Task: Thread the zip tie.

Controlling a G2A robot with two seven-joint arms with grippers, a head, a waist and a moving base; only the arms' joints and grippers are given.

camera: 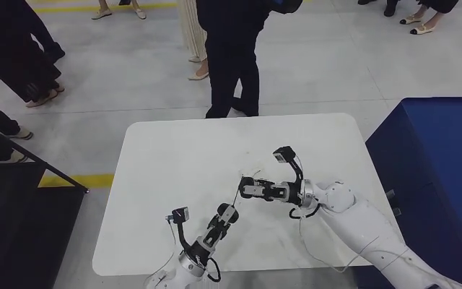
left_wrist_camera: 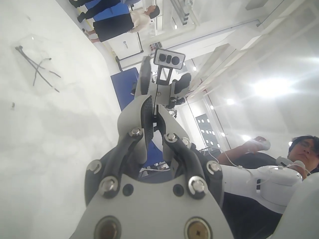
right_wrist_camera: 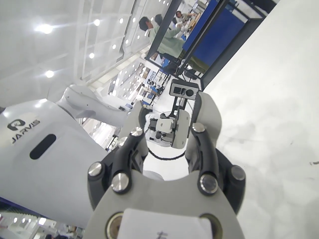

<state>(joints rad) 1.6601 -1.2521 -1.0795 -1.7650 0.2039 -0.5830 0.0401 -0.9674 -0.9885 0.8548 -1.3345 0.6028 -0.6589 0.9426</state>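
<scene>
A thin black zip tie stands up out of my left gripper, which is shut on it. From above, the left gripper is over the near middle of the white table, with the zip tie rising from it as a fine line. My right gripper hangs just beyond it, pointing at the tie's upper part. In the right wrist view the right gripper is open, its fingers wide apart and nothing between them. I cannot tell whether the tie touches it.
Several spare zip ties lie crossed in a clear bag on the table beyond the grippers. A blue cabinet stands close against the table's right side. The left half of the table is bare.
</scene>
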